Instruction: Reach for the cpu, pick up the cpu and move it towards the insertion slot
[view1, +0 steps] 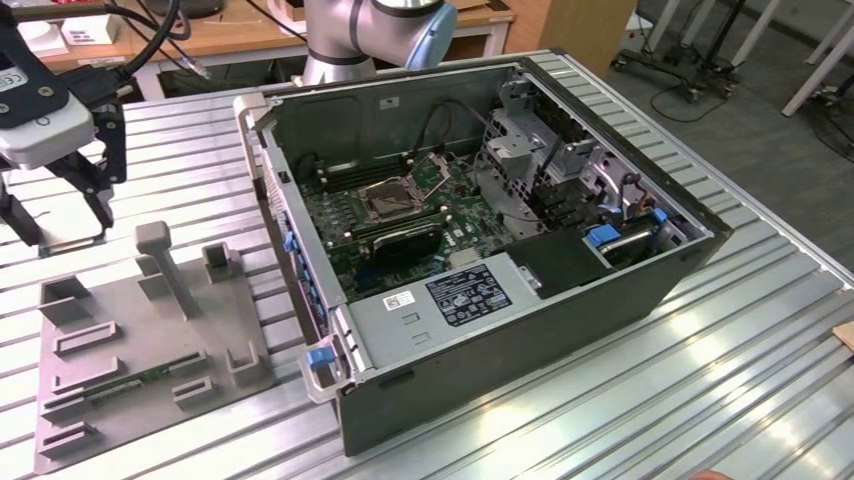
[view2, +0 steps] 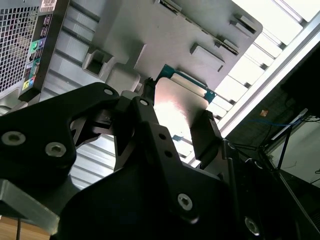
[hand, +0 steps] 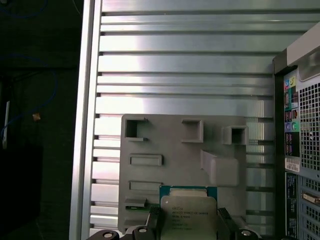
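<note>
The fingers (hand: 153, 221) are closed on the cpu (hand: 189, 214), one on each of two opposite sides, and the little square chip hangs in the air with its shiny top up. In both wrist views the grey tray (hand: 175, 150) lies under the chip and apart from it, so the chip looks lifted clear of the tray. In the exterior view the fingers hang in the upper part of the exterior view's left, over the end of the tray, above the ribbed metal counter (view1: 641, 380). The insertion slot (view1: 394, 197) is the square silver frame with the dark middle. It sits inside the open computer case (view1: 534, 350), near the middle of that view and well apart from the fingers. So I think the job in hand is carrying the chip across to the slot. To do it well, the chip should stay flat and level the whole way. The fingers hold only its thin edges, so a quick jerk could make it slip or tip; a slow, smooth ride looks safer. The case has a tall wall on the side that faces the tray, so the chip should travel high enough to pass over that wall. Cables and metal parts stand close to the slot, so coming in from above looks best. The squeeze should be firm but no harder, because the chip is thin. Its sides should also line up with the sides of the frame.
</note>
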